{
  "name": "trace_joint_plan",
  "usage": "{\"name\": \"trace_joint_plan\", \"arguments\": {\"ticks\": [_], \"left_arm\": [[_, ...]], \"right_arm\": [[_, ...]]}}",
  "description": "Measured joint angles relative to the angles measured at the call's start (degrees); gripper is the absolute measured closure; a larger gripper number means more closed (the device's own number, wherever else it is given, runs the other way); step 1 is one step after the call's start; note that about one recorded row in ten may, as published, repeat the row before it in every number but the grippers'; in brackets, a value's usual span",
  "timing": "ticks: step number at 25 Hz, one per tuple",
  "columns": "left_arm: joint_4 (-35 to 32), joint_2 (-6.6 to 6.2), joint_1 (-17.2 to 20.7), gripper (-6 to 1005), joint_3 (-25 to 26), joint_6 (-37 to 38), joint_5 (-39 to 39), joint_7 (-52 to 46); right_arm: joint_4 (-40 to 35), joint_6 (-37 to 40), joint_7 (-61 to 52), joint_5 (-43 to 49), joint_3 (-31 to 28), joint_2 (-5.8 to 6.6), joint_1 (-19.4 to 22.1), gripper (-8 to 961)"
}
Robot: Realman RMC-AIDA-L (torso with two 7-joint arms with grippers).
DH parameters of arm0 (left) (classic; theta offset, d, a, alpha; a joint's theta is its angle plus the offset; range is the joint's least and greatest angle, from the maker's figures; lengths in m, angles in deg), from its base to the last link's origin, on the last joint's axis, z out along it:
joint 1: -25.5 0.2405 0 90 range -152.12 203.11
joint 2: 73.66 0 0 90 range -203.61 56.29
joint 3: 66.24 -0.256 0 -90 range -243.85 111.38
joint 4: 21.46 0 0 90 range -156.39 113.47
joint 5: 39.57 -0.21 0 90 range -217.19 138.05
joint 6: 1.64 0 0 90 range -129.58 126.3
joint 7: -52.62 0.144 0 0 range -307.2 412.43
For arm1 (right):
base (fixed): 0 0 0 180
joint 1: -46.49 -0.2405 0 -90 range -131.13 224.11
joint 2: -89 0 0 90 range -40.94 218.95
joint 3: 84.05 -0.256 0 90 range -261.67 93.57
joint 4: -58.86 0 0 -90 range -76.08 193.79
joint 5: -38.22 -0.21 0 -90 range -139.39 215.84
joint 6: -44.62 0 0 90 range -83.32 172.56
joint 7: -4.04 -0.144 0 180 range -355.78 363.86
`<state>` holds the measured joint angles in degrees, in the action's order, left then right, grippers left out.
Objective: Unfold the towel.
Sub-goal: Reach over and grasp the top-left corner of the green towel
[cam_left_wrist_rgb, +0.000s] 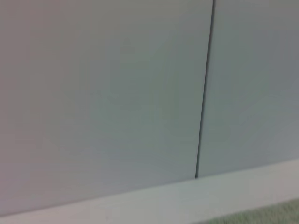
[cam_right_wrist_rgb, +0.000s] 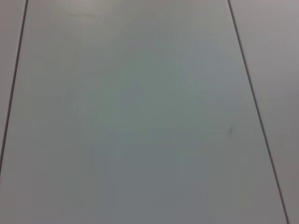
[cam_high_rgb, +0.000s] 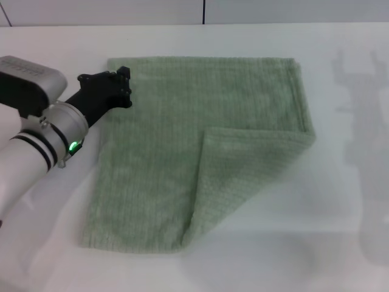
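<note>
The pale sage-green towel [cam_high_rgb: 182, 152] lies on the white table [cam_high_rgb: 340, 255], with its near right part folded over onto itself as a slanted flap [cam_high_rgb: 243, 176]. My left gripper [cam_high_rgb: 124, 85] is at the towel's far left edge, near the back left corner, low over the cloth. A sliver of the towel shows in the left wrist view [cam_left_wrist_rgb: 261, 215]. The right gripper is out of view; only its shadow falls on the table at the right.
A pale wall with a vertical seam [cam_high_rgb: 203, 11] stands behind the table. The left wrist view shows the wall seam [cam_left_wrist_rgb: 203, 93] and the table's back edge. The right wrist view shows only wall panels [cam_right_wrist_rgb: 140, 116].
</note>
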<state>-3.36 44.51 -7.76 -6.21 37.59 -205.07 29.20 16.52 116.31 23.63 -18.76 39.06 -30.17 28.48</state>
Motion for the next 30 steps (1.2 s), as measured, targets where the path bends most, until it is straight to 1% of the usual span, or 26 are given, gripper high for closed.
{"name": "trace_joint_plan", "arguments": {"ticks": [5,6,8,13,18,25,30], "left_arm": [[0.3,0.06,-0.9,999,-0.3,-2.6,0.0,0.0],[0.6,0.17,-2.2,998,-0.6,-6.9,0.0,0.0],[0.6,0.22,-3.0,997,-0.7,-9.3,0.0,0.0],[0.6,0.31,-3.9,995,-1.5,-11.8,0.0,0.0],[0.6,0.31,-4.7,992,-1.5,-14.3,0.0,-0.1],[0.6,0.31,-4.9,989,-1.4,-15.0,0.0,0.0],[0.3,0.31,-4.9,987,-1.4,-15.1,0.0,-0.1]], "right_arm": [[-0.1,-0.8,0.0,0.2,-0.1,0.05,-0.2,242],[-0.1,-0.8,0.0,0.2,-0.2,0.06,-0.2,242],[0.0,-0.9,0.0,0.2,-0.2,0.14,-0.5,242],[0.0,-1.4,0.0,0.2,-0.2,0.23,-0.8,242],[-0.1,-2.1,0.2,0.2,-0.2,0.27,-1.0,243],[0.2,-2.6,0.3,0.2,-0.3,0.35,-1.6,243],[0.0,-4.7,0.4,0.2,-1.0,0.35,-1.9,242]]}}
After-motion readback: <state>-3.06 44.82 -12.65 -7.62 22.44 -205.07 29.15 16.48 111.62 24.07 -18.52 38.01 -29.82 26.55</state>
